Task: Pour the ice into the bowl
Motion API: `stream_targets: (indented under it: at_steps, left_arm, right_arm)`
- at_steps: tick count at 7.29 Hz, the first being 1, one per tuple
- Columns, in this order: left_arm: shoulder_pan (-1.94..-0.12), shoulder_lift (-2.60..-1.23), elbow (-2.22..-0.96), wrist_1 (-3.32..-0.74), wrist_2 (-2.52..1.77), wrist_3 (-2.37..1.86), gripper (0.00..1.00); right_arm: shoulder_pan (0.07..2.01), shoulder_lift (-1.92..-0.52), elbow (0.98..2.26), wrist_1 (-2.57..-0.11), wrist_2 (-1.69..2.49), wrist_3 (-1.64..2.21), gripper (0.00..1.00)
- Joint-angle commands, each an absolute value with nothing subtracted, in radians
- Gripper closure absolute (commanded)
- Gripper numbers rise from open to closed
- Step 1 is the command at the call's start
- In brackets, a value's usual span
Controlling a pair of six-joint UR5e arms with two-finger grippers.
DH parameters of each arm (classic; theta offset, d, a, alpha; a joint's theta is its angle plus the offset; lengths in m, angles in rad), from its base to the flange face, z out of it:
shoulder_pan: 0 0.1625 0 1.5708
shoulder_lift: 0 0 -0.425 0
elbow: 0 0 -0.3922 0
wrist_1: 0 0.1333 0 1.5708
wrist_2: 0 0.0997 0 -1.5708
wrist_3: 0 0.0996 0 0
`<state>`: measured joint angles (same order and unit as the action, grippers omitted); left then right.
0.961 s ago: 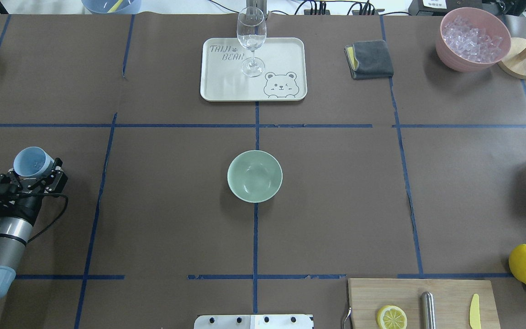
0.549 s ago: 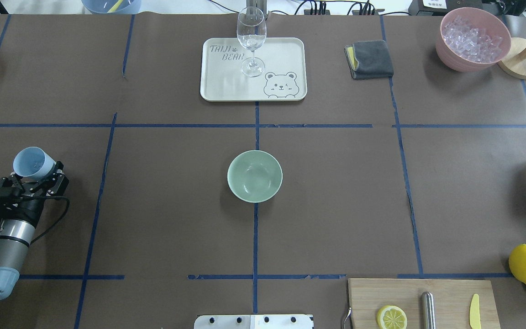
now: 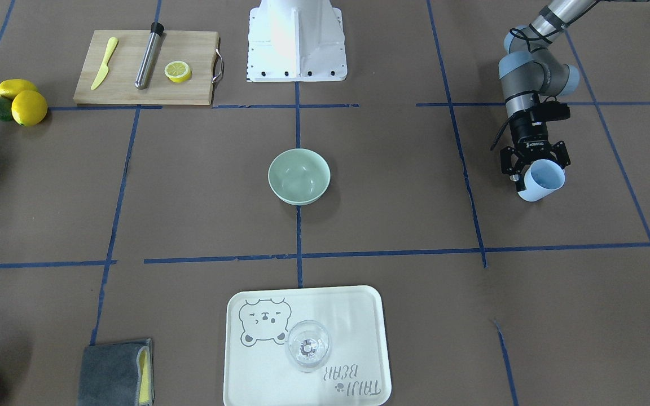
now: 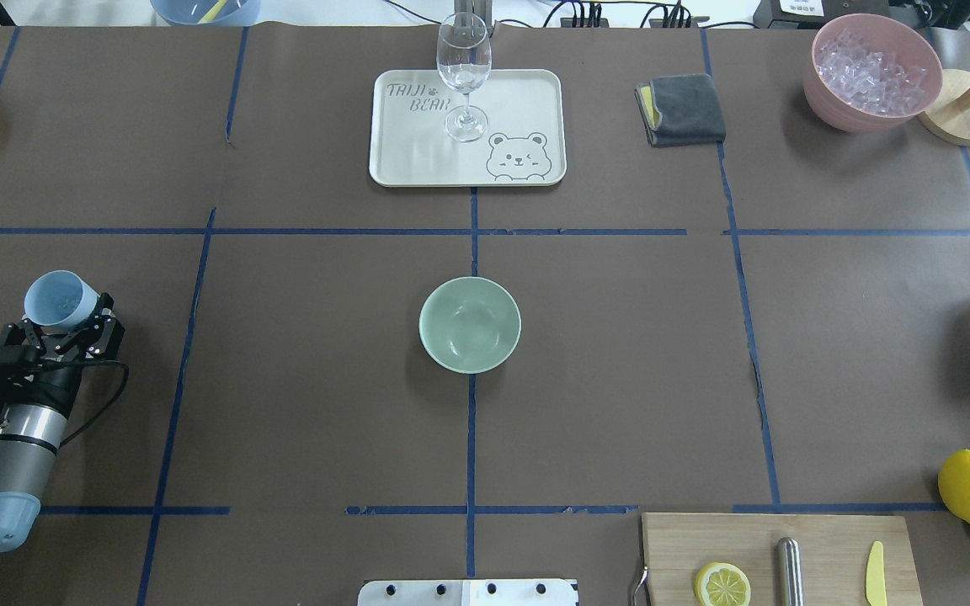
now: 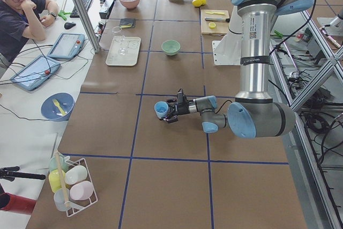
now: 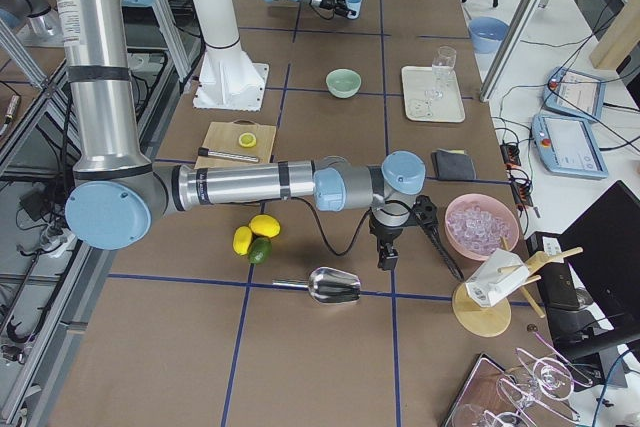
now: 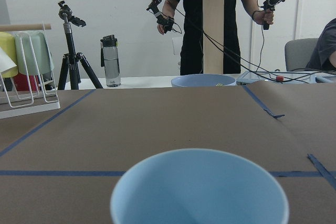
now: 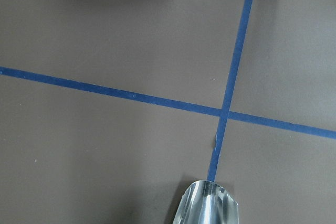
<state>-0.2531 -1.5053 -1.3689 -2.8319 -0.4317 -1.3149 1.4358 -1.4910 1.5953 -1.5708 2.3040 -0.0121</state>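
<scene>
The pale mint-green bowl stands upright at the table's centre, and its inside looks bare. Far to its left, my left gripper is open around a light blue cup, standing on the table. The left wrist view shows only the cup's rim, so I cannot tell whether the cup holds anything. Clear ice is heaped in a pink container at the far right corner. My right gripper is open and empty above the table.
A wine glass stands on a white tray beyond the bowl. A grey cloth lies right of the tray. A metal scoop lies near my right gripper. A cutting board with a lemon half and lemons are near right.
My left arm has drifted very slightly with the blue cup still between its open fingers. The bowl and everything else are where they were.
</scene>
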Motion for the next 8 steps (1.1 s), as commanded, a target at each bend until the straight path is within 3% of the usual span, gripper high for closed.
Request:
stream_targets:
  at_steps: [1,2,6,8]
  left_arm:
    - [-0.253,-1.511,-1.379,-2.835,-0.426,-1.315,0.86]
    - [-0.255,-1.509,-1.388,-2.868,-0.429,-1.304,0.91]
    - [-0.255,-1.514,-1.486,-3.179,-0.555,-0.816,0.98]
    - [-0.265,-1.636,-1.499,-3.217,-0.603,-0.639,0.95]
  right_arm:
    - [1.437,-1.491,1.595,-1.571,2.303,-0.012,0.00]
    - [1.437,-1.490,1.595,-1.571,2.303,-0.012,0.00]
    - [1.436,-1.494,1.589,-1.571,2.303,-0.014,0.00]
    - [1.437,-1.497,1.577,-1.571,2.303,-0.018,0.00]
